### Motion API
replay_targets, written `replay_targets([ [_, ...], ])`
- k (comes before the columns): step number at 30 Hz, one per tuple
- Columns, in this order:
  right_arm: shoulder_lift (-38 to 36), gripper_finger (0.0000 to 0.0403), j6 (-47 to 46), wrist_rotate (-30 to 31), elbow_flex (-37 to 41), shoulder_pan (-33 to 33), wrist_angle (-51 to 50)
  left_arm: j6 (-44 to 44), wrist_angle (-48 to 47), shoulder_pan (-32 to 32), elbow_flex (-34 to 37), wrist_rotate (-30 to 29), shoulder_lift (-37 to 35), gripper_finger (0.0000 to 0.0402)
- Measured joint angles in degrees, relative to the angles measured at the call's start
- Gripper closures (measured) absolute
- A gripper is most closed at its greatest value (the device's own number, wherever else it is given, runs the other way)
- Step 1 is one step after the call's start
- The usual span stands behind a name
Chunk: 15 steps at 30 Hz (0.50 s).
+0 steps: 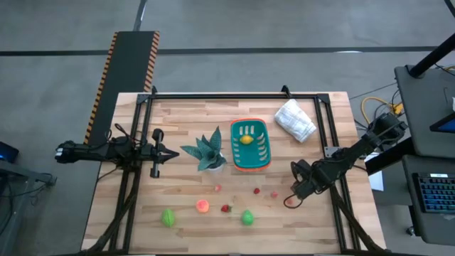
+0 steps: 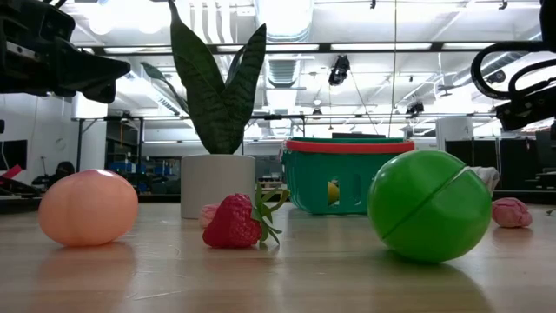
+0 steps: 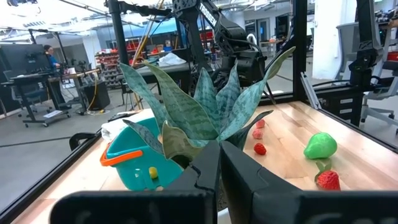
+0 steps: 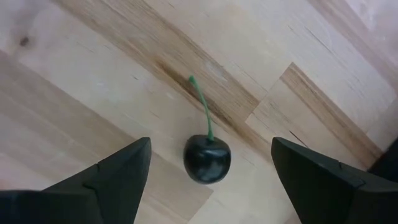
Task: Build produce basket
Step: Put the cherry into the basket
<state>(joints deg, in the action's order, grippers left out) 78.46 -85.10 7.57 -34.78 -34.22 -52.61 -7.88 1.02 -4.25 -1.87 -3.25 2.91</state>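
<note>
The teal basket (image 1: 250,146) with its orange band stands on the table's far middle, and a yellow fruit (image 1: 246,139) lies inside it. Loose produce lies along the near side: two green pieces (image 1: 168,217) (image 1: 247,217), an orange one (image 1: 202,206), a strawberry (image 1: 226,208) and small red bits (image 1: 257,190). My right gripper (image 1: 293,193) points down, open, to the right of the produce. In its wrist view a dark cherry (image 4: 206,158) with a green stem lies on the wood between the two fingers, which stand apart from it. My left gripper (image 1: 167,151) waits shut at the left, level, facing the plant.
A potted spiky-leaved plant (image 1: 210,151) stands just left of the basket, between it and my left gripper. A crumpled white cloth (image 1: 295,119) lies at the far right. A black frame (image 1: 234,94) rims the table's far and side edges.
</note>
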Motion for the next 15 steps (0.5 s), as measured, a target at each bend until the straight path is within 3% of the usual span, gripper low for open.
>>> replay_targets([
  [15, 0.0, 0.0091, -0.35, -0.5, 0.08, 0.0, 0.82, 0.0, 0.02, 0.0, 0.0, -0.01, 0.05, 0.0402],
])
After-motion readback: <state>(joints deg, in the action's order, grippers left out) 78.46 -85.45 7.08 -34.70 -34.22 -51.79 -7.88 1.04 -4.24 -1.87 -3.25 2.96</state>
